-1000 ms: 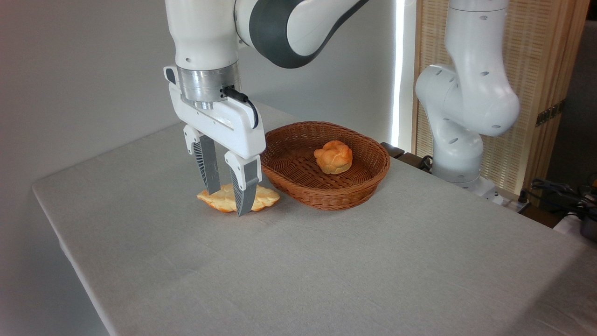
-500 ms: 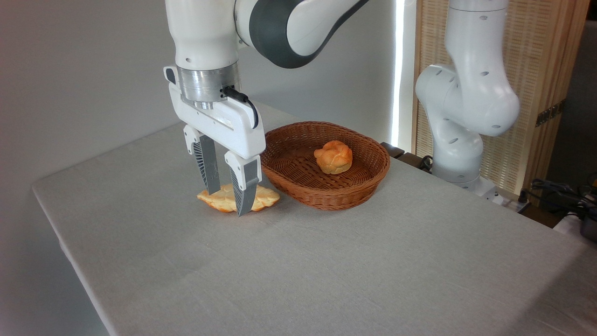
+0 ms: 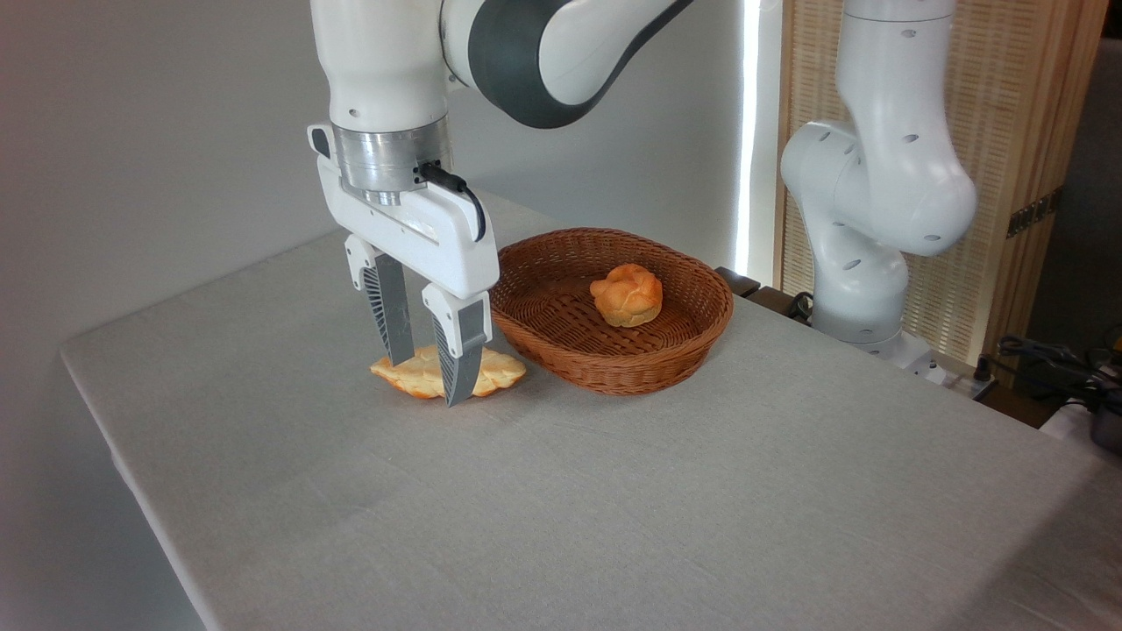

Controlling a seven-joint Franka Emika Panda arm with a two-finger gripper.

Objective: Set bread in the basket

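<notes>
The bread [image 3: 501,371], a flat pale golden loaf with lumpy orange-brown edges, lies on the table just left of the basket [image 3: 614,364]. My gripper [image 3: 427,382] points straight down over the loaf's middle, its jaws spread with both fingers above the loaf. Both fingertips [image 3: 454,394] are well above the table. The loaf rests flat on the cloth, partly hidden by the fingers. The basket is shallow, oval, reddish-brown wicker.
A small round knotted bun [image 3: 626,295] sits inside the basket. The arm's white base [image 3: 863,254] stands behind the table at the right, with cables [image 3: 1052,359] beside it. The table's grey cloth [image 3: 614,508] stretches toward the front, with its left edge near.
</notes>
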